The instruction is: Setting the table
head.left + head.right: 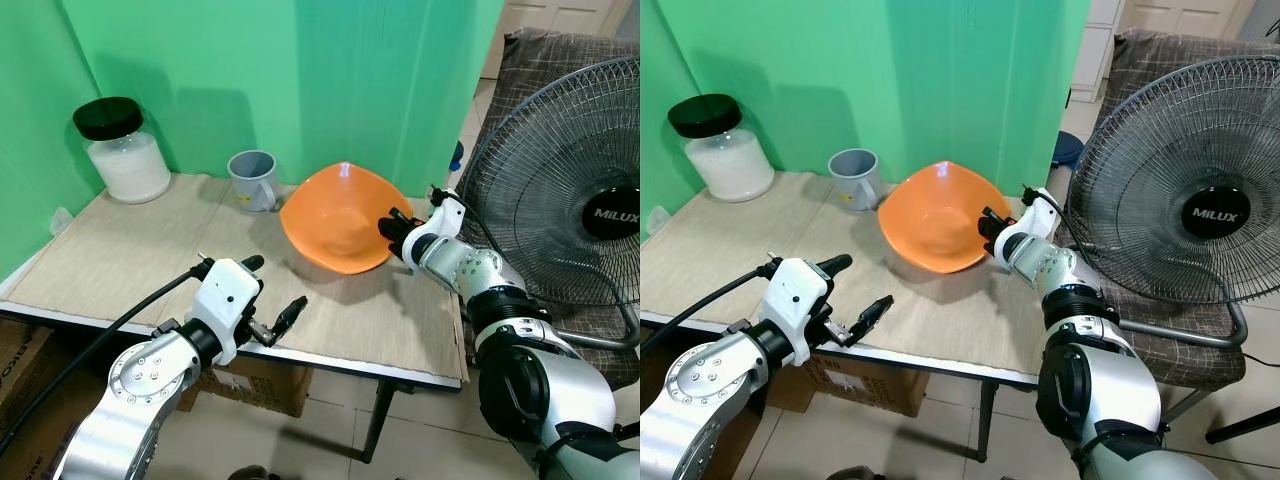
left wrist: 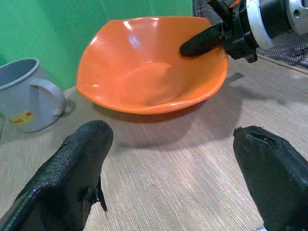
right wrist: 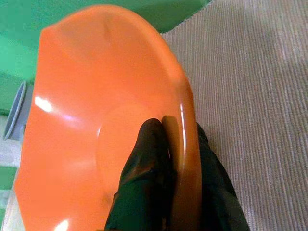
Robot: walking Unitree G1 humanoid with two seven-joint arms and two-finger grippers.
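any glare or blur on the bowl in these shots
Right wrist view: white glare spots on the orange bowl, with the right gripper pinching its rim. Left wrist view: highlights near the back rim, bowl's shadow on the mat, left gripper's fingertips soft.

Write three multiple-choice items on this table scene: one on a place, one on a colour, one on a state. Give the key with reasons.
1. Where does the grey mug stand?
A. between the jar and the orange bowl
B. inside the bowl
C. on the floor

2. What colour is the jar's lid?
A. white
B. black
C. orange

3. How is the bowl held?
A. flat and untouched
B. gripped at its rim by the right gripper
C. gripped by the left gripper

Key: 1 A, it sits between them by the green backdrop; 2 B, the lid is black; 3 B, black fingers clamp the rim and the bowl tilts.
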